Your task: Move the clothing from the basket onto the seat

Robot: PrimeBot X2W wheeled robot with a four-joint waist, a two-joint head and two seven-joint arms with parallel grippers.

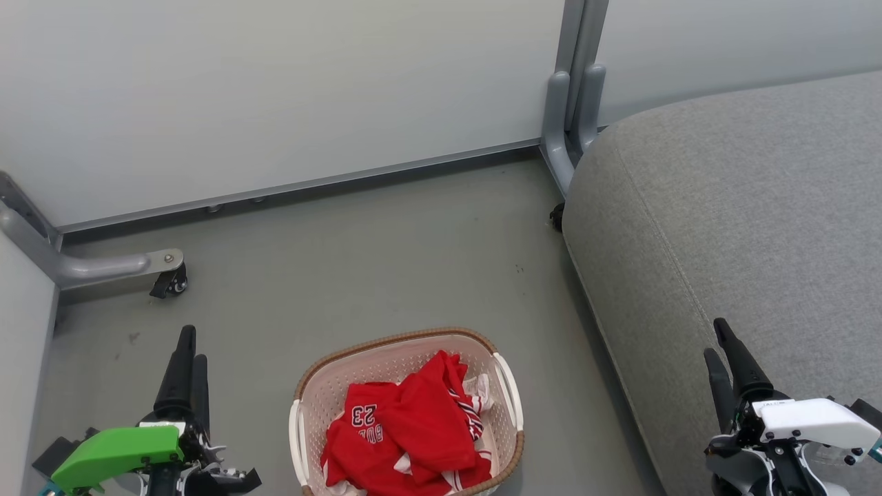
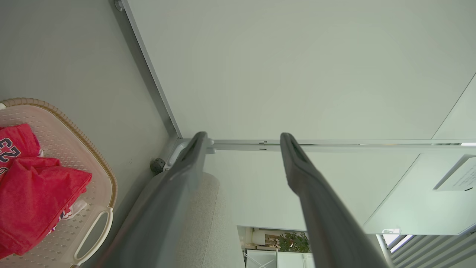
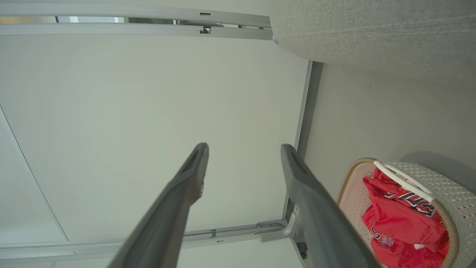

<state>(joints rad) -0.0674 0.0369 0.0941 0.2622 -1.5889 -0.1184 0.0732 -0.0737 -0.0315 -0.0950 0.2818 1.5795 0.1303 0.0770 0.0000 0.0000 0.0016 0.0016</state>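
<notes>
Red clothing (image 1: 406, 430) with a white 23 lies crumpled in the cream basket (image 1: 324, 386), which stands on the grey floor at the bottom centre of the head view. The big grey seat (image 1: 744, 220) rises to the right of it. My left gripper (image 1: 189, 344) stands open at the lower left, well left of the basket. My right gripper (image 1: 716, 341) stands open at the lower right, over the seat's front part. In the left wrist view the clothing (image 2: 33, 193) and basket (image 2: 93, 149) sit at the left of the open left gripper (image 2: 241, 139). In the right wrist view the clothing (image 3: 401, 223) and basket (image 3: 446, 190) show at lower right of the open right gripper (image 3: 243, 149).
Pale partition panels (image 1: 275, 89) close off the back and left. Their grey feet carry castors (image 1: 171, 281) at the left and another castor (image 1: 557, 217) by the seat's far corner. Grey floor (image 1: 386, 255) lies between basket and panels.
</notes>
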